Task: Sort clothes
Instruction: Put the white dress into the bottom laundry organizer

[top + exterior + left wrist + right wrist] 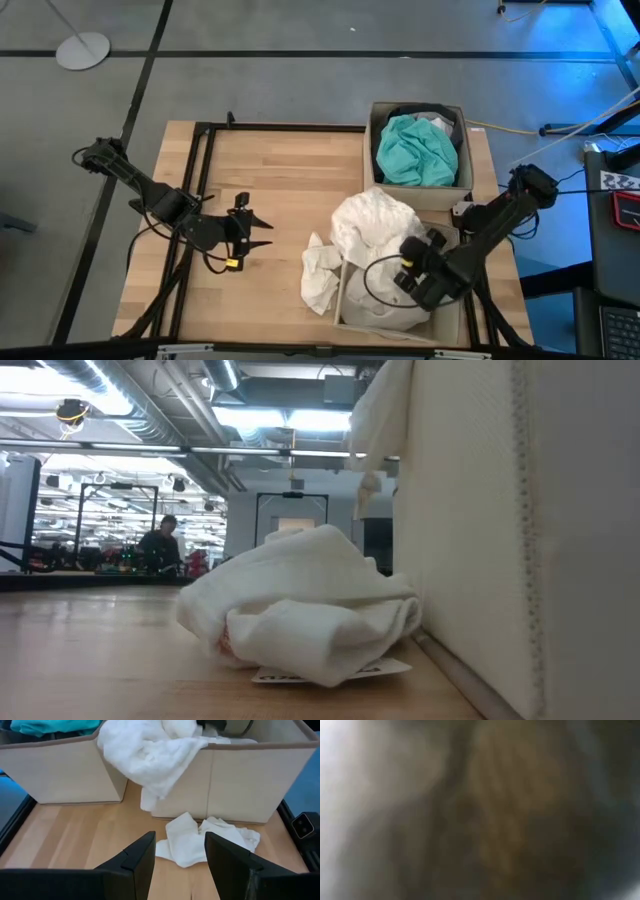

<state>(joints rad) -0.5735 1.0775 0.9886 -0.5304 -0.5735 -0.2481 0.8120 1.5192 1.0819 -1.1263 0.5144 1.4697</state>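
A small white garment [322, 272] lies crumpled on the table against the near box's left wall; it also shows in the low view [300, 605] and the left wrist view [205, 840]. A larger white garment [375, 225] drapes over the near box's [345, 305] far rim, with more white cloth inside. A teal garment [415, 150] fills the far box [372, 150]. My left gripper [258, 228] is open and empty above the table, left of the small garment, which lies ahead of its fingers [137, 862]. My right gripper [412, 268] is down in the near box over the white cloth.
The two tan boxes stand side by side along the table's right part, and the near box's wall [500, 540] fills the right of the low view. Bare wood lies between my left gripper and the boxes. A person shows far off in the room [160, 545].
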